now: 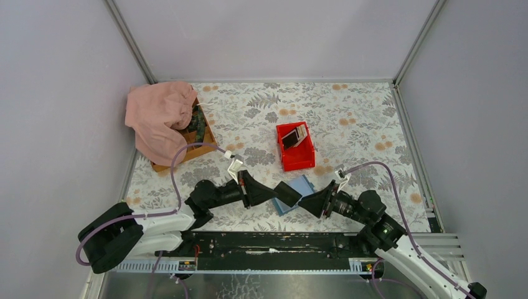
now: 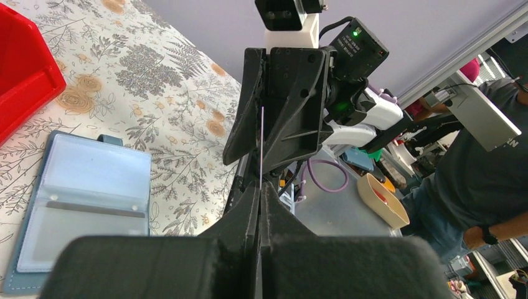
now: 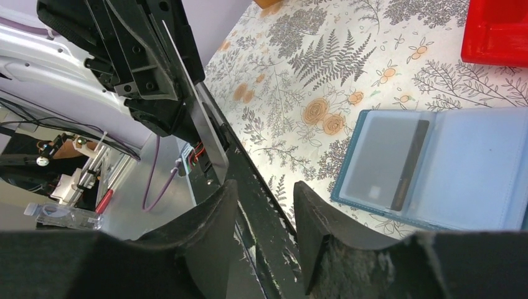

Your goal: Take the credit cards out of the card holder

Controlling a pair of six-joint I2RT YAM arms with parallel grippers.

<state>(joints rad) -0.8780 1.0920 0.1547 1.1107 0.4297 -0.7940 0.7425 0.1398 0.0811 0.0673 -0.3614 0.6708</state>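
The left tool (image 2: pixel 258 198) is clamped on a thin credit card (image 3: pixel 187 93) and holds it flat in the air. The right tool (image 3: pixel 264 187) faces it nose to nose with its fingers apart, and the card's free end sits at the mouth of that gap. I read this as a hand-over, so that the right arm can carry the card on. The card holder (image 3: pixel 461 156) lies open and flat on the worktop (image 1: pixel 348 118) just below the two tools, touched by neither. One of its clear pockets shows a pocketed card (image 3: pixel 381 163) that is not yet out. Beyond it, the red bin (image 1: pixel 297 161) holds a few loose cards (image 1: pixel 294 137) leaning against its wall, so I judge the job partly done.
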